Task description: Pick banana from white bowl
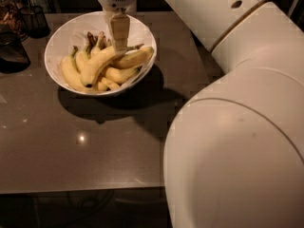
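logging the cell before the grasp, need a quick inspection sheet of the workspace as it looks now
surface: grey-brown table, glossy, one light reflection
job's things: white bowl toward the table's far left; banana lies atop other bananas in it
clutter: dark containers left of the bowl
grippers: gripper points down into the bowl, at the banana's upper end
cables: dark cords under the table, below its near edge
surroundings: robot arm fills the right; dark beyond the table
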Controlling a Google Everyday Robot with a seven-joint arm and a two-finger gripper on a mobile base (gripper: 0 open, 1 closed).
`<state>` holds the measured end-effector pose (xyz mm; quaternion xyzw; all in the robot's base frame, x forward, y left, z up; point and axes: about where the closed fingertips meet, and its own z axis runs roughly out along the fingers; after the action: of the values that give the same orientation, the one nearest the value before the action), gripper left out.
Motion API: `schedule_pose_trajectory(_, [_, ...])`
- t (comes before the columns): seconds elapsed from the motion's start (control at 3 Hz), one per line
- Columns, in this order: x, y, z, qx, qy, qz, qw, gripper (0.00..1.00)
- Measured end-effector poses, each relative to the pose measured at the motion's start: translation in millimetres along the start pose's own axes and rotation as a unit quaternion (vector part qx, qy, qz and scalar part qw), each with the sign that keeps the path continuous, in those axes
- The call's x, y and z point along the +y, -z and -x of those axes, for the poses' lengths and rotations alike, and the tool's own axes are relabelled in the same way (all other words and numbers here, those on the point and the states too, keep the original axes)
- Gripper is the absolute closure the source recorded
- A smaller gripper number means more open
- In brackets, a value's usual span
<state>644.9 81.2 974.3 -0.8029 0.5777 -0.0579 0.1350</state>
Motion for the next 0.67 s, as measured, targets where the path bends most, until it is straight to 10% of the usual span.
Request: schedule_pose_trajectory(0.67, [0.2, -26.2, -2.7, 0.000, 0.010, 0.024, 0.9997, 0.36])
